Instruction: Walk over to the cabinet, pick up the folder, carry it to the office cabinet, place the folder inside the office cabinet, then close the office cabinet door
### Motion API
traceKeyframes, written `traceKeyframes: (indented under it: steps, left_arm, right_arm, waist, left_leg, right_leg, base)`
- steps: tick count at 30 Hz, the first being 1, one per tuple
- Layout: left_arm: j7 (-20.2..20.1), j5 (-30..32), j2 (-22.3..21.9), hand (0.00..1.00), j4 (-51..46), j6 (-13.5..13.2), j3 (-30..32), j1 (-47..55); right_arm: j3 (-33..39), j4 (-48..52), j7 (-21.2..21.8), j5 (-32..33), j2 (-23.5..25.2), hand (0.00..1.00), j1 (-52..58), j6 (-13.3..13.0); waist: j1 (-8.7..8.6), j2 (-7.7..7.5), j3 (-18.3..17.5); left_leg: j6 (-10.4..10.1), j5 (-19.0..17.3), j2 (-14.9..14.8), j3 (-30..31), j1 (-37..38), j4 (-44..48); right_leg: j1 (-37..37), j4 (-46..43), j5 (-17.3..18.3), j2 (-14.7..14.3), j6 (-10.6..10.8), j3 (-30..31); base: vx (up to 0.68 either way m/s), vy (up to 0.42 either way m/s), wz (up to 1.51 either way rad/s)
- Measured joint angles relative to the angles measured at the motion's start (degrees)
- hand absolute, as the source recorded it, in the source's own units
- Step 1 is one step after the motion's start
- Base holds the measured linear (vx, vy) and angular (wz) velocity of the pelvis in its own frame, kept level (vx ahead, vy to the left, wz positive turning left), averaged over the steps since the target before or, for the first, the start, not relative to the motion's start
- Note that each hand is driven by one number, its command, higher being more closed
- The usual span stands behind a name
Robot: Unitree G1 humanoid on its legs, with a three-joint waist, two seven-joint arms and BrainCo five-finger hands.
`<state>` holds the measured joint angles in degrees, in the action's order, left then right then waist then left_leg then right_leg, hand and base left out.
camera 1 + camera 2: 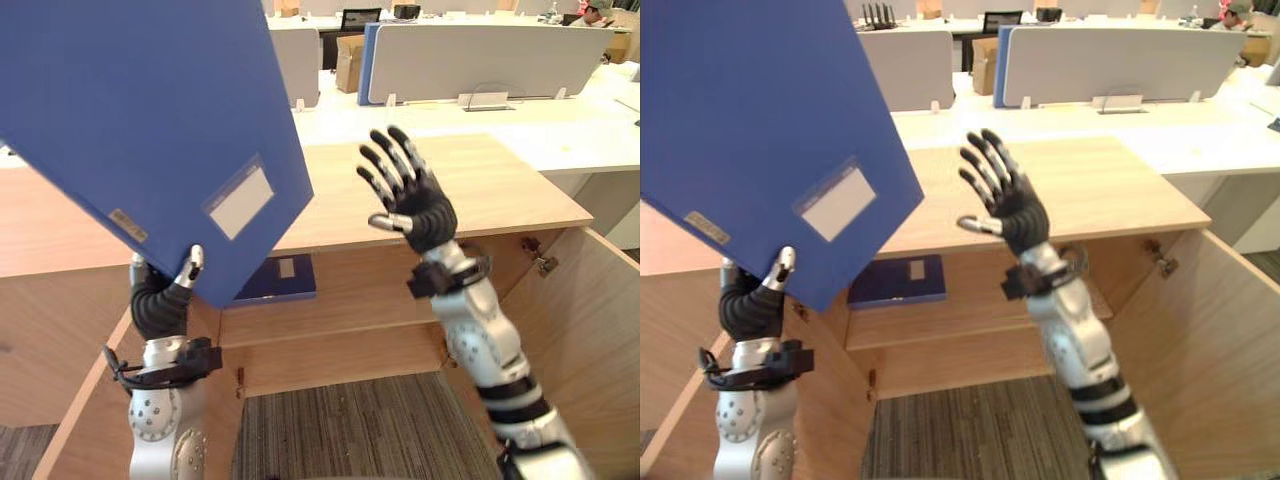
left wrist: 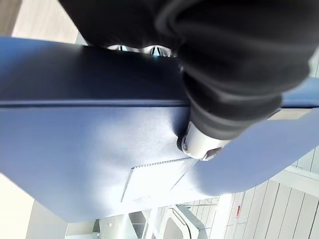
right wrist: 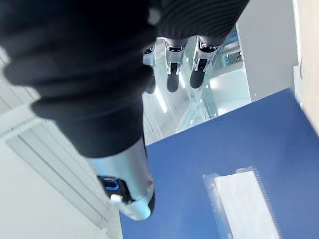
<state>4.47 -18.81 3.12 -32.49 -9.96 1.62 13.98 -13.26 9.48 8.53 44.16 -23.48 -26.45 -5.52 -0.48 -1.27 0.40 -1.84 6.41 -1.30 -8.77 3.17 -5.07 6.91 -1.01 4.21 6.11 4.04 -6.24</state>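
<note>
A large blue folder with a clear label pocket is held up and tilted in front of me, at upper left. My left hand grips its lowest corner from below, thumb pressed on the cover. To the folder's right my right hand is raised with fingers spread and straight, touching nothing. The folder also appears in the right wrist view, apart from that hand's fingers. Below both hands stands the wooden office cabinet with both doors swung open.
Another blue folder lies flat on the cabinet's inner shelf. The right door and the left door stick out towards me on either side. Behind the cabinet are white desks with grey partitions. Striped carpet lies below.
</note>
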Motion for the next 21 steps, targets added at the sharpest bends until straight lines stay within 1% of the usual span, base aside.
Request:
traceKeyframes:
  steps: [3,6,8,9,12,14,17,21]
  left_arm:
    - [-0.37,-0.87,0.74,1.0,0.0,-0.14,-1.52,0.0]
    - [-0.63,-2.47,1.55,1.0,0.03,-0.31,-3.57,-0.27]
    - [-0.92,-2.61,2.06,1.0,0.07,-0.52,-4.85,-0.53]
    - [-1.03,-2.61,2.1,1.0,0.07,-0.55,-5.13,-0.57]
    - [-1.12,-2.64,2.12,1.0,0.56,-0.61,-6.74,-1.2]
    - [-1.12,-3.18,2.16,1.0,0.62,-0.64,-7.84,-1.84]
    - [-1.1,-3.55,2.2,1.0,0.63,-0.86,-8.68,-2.42]
    - [-0.94,-3.65,2.75,1.0,0.94,-1.16,-9.64,-2.55]
  right_arm:
    - [-0.31,-1.51,0.01,2.09,-1.28,0.0,-4.18,-0.26]
    - [-2.23,-4.46,-0.11,4.18,-3.03,0.0,-6.71,-0.82]
    - [-2.3,-6.24,-1.76,3.58,-3.39,0.0,-7.27,-0.92]
    - [-2.3,-6.86,-2.3,2.83,-3.39,0.0,-7.67,-0.98]
    - [-1.93,-9.85,-5.47,-1.99,-3.43,0.0,-10.79,-1.18]
    - [-1.88,-11.4,-7.67,-6.24,-3.4,0.0,-13.5,-1.49]
    - [-1.83,-13.16,-8.87,-9.65,-3.38,0.0,-15.99,-1.62]
    - [-1.8,-16.42,-10.58,-11.85,-3.06,0.0,-17.23,-1.79]
  waist:
    - [0.3,0.03,-0.05]
    - [0.49,0.04,-0.08]
    - [0.63,0.08,-0.12]
    - [0.62,0.1,-0.13]
    - [0.63,0.17,-0.19]
    - [0.72,0.25,-0.28]
    - [0.84,0.36,-0.51]
    - [1.38,0.43,-0.61]
  left_leg:
    - [0.01,0.19,-0.04,0.2,0.0,-0.02]
    - [0.14,0.43,0.04,0.5,-0.01,-0.24]
    - [0.2,0.71,0.09,0.84,-0.11,-0.25]
    - [0.21,0.79,0.09,0.95,-0.13,-0.26]
    - [0.14,1.23,0.03,1.57,-0.3,-0.26]
    - [0.12,1.54,-0.04,1.92,-0.51,-0.26]
    - [0.21,1.98,-0.09,2.3,-1.14,-0.26]
    - [0.31,2.2,-0.09,2.33,-1.18,-0.26]
  right_leg:
    - [0.0,-0.18,0.0,-0.04,0.0,-0.16]
    - [0.02,-0.42,0.01,0.03,0.0,-0.41]
    - [0.04,-0.54,0.01,0.06,0.0,-0.79]
    - [0.05,-0.58,0.01,0.05,0.0,-0.88]
    - [0.08,-0.77,0.01,-0.04,-0.01,-1.44]
    - [0.03,-0.81,-0.02,-0.12,-0.05,-1.78]
    - [-0.39,-0.57,-0.32,-0.21,-0.14,-2.18]
    - [-0.29,-0.31,-0.66,-0.22,-0.16,-2.21]
  base:
    - [-0.04,-0.003,0.04]
    - [-0.05,0.004,0.06]
    - [-0.04,0.006,0.08]
    - [-0.04,0.002,0.06]
    - [-0.05,-0.005,0.11]
    - [-0.04,-0.004,0.08]
    - [-0.05,0.002,0.07]
    - [-0.04,0.006,0.02]
